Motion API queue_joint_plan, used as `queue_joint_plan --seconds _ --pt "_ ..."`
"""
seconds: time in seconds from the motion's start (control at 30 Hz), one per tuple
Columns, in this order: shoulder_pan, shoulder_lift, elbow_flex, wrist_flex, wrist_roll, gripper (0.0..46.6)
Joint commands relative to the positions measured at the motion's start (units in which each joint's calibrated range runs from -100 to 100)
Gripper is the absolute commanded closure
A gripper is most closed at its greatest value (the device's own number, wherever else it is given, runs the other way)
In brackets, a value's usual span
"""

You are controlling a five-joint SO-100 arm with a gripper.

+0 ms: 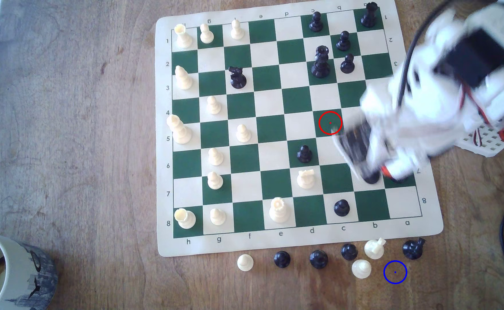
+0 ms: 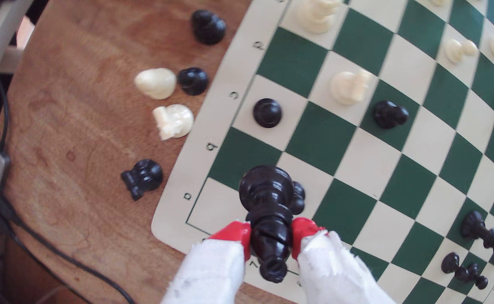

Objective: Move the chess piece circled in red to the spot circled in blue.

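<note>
Worn brown wooden bench (image 1: 66,134) with a green-and-cream roll-up vinyl chessboard mat (image 1: 274,244) on it. The red-tipped fingers (image 2: 271,237) are clamped on the glossy black slim chess piece (image 2: 269,204); its round base points away from the fingers, pointed head back between them. The blue-ringed bare wood spot (image 1: 395,271) is off the mat, apart from the fingers.

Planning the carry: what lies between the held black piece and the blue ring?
Exterior view: only bare board edge and wood, through the gap between the white knight and black knight before the blue ring.

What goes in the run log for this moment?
phase: carry | fingers: shut on black piece | red ring: vacated | blue ring: bare wood
</note>
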Motion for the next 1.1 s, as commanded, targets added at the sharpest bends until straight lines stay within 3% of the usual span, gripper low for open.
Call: queue_joint_plan --seconds 0.0,0.23,0.53,1.07 --pt "-5.95 6.31 -10.41 1.00 -0.39 44.9" --pt "-10.49 17.52 -22.47 1.73 -0.93 44.8" --pt "-17.92 25.75 -20.02 -0.31 -2.54 44.6" --pt "-16.98 34.58 -17.66 -9.08 -2.44 44.4"
